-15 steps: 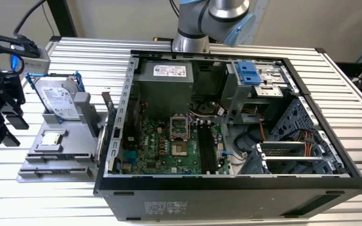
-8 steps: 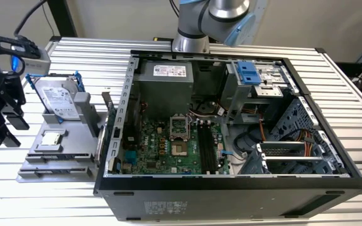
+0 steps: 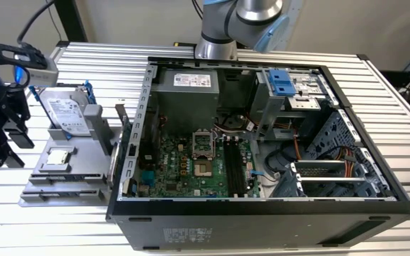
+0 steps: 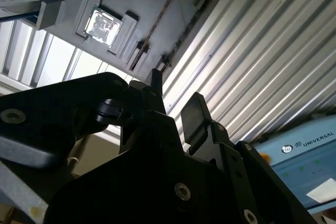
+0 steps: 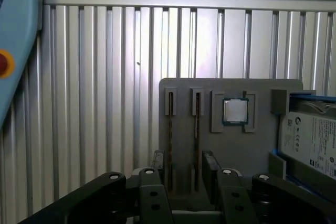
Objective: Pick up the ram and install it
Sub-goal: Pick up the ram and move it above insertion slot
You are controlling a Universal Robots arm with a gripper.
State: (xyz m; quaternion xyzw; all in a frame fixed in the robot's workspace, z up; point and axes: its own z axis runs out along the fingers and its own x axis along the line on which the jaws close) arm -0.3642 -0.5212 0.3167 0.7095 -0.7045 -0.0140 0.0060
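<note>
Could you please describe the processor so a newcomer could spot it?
At the exterior view's left, beside the case, sits a grey tray. The processor lies flat on it, near the standing hard drive. It alone is small, square and silver.

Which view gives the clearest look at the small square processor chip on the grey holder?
The first wrist view: the processor chip faces the camera squarely in its recess on the grey holder. The second wrist view shows it skewed and glaring; the exterior view shows it far off, at an angle.
</note>
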